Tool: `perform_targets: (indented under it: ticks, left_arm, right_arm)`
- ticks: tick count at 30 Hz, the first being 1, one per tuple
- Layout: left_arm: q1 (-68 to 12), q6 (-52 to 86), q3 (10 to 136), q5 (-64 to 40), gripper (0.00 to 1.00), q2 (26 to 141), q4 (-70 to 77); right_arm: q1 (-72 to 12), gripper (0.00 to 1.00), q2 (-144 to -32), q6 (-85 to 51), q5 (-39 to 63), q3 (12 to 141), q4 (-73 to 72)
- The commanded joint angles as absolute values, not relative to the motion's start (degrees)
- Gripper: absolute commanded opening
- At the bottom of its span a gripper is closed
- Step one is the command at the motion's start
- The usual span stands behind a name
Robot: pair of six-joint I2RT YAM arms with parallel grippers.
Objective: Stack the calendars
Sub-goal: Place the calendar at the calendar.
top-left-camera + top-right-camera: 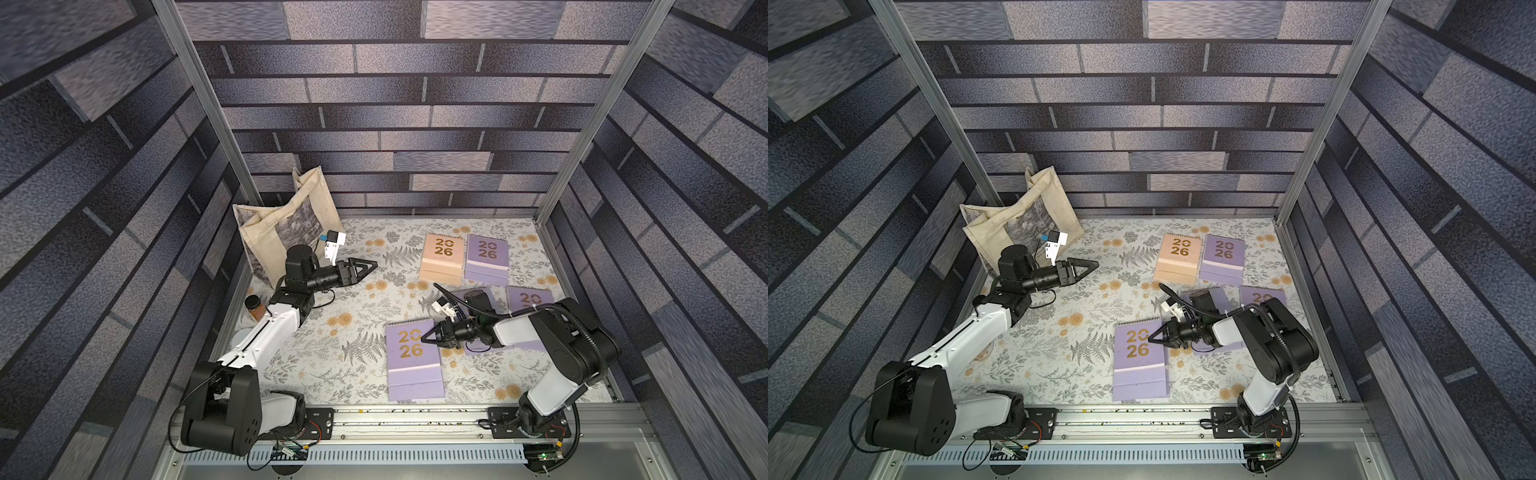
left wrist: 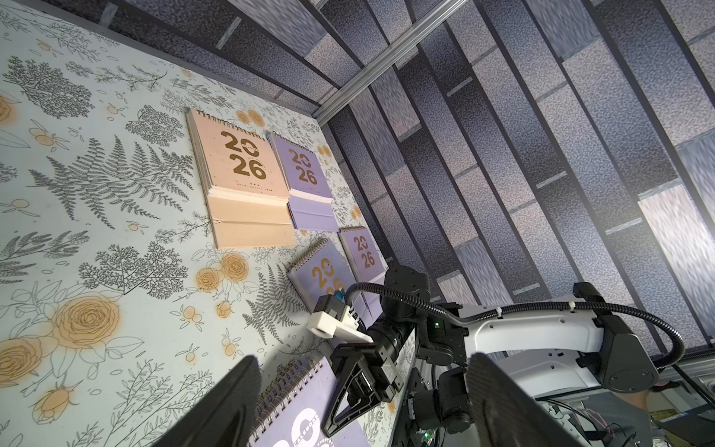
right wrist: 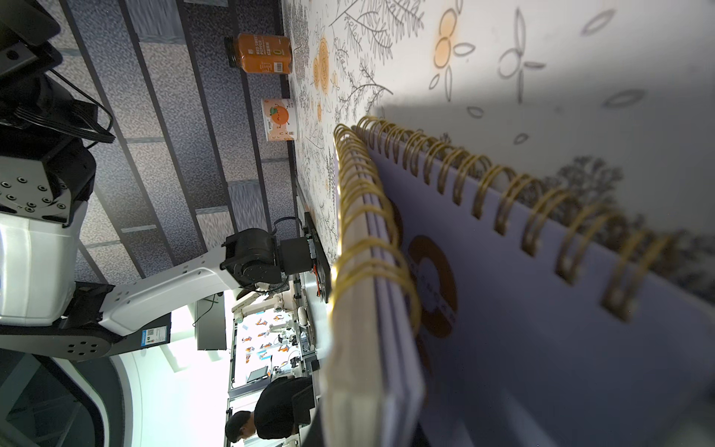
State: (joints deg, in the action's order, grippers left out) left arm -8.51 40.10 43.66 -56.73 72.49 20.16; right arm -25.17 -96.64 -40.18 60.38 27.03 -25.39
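Closest of all, filling the right wrist view, is the gold wire spiral of the near calendar, lavender and blurred by nearness. In both top views this near calendar lies flat and face up at about 5 o'clock on the tabletop. Its long axis runs roughly 12 to 6, turned a touch off square, with the spiral toward 12 and the gold numerals reading upright from the front rail.

It looks light and stiff, with a smooth cover lying on another lavender calendar, so I'd guess it slides more readily than it lifts. A side edge just below the spiral looks the best hold. The folded stand flap at the 6 o'clock end may flop.

The right tool is closed, its tip at the calendar's 3 o'clock edge near the spiral. I cannot tell whether it pinches the cover or only rests there.

Further out, the peach calendar and a lavender neighbour sit side by side at 1 o'clock. Two more lavender ones lie at 3 o'clock, partly under the right arm. All point the same way and only the near one is visibly stacked.

The left tool hangs wide open and empty toward 11 o'clock. The tote bag slumps at 10 o'clock.
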Motion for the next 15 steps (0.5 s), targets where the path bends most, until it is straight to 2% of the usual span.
perform_targets:
  ticks: [1, 12, 15]
  left_arm:
    - [-8.1, 40.2, 43.4, -57.7, 0.86, 72.4, 21.6]
    - [-7.8, 40.2, 43.8, -57.8, 0.86, 72.6, 21.6]
    - [-7.9, 40.2, 43.7, -57.7, 0.86, 72.7, 21.7]
  right_arm:
    - [-25.0, 0.0, -97.7, -40.4, 55.0, 26.6, -24.9]
    - [-23.5, 0.0, -95.9, -39.5, 54.7, 27.4, -20.7]
    - [-23.2, 0.05, -95.3, -38.4, 54.0, 27.5, -18.3]
